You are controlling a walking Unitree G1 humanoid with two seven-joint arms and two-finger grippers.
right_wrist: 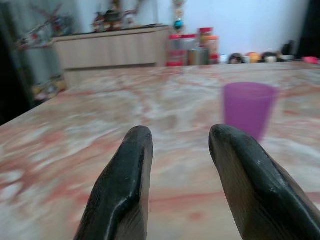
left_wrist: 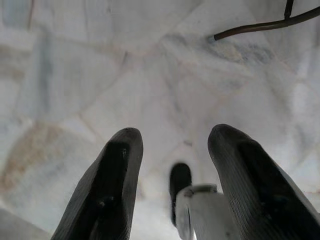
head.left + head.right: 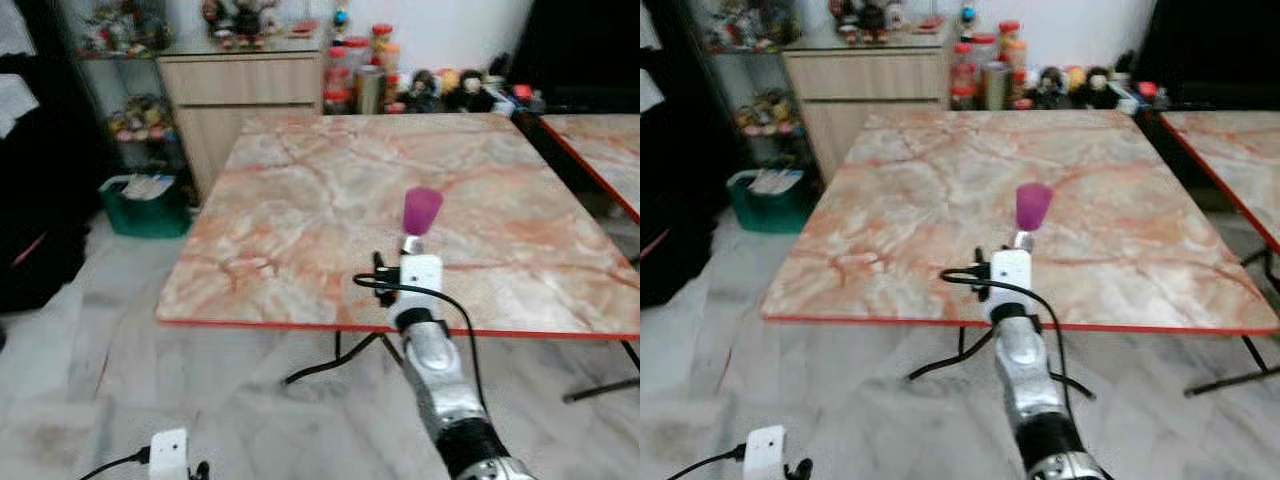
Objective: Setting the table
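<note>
cup (image 3: 422, 209) upright mid-frame on desk (image 3: 300, 200); right gripper (image 1: 177, 150) just short, jaws released; left gripper (image 2: 172, 150) idle over floor, jaws released.

A square marble-patterned table (image 3: 330, 190) with a red edge fills the middle of the view. A purple cup (image 3: 421, 210) stands upright on it, toward the near edge at about 4 o'clock from the table's centre. The robot's right arm (image 3: 445, 380) reaches up from 5 o'clock, its white wrist just below the cup. The left wrist (image 3: 169, 455) sits low at 7 o'clock over pale floor tiles. A wooden cabinet (image 3: 240, 95) stands at 11 o'clock, a green bin (image 3: 145, 205) at 9 o'clock, and jars (image 3: 360, 70) at 12 o'clock.
</note>
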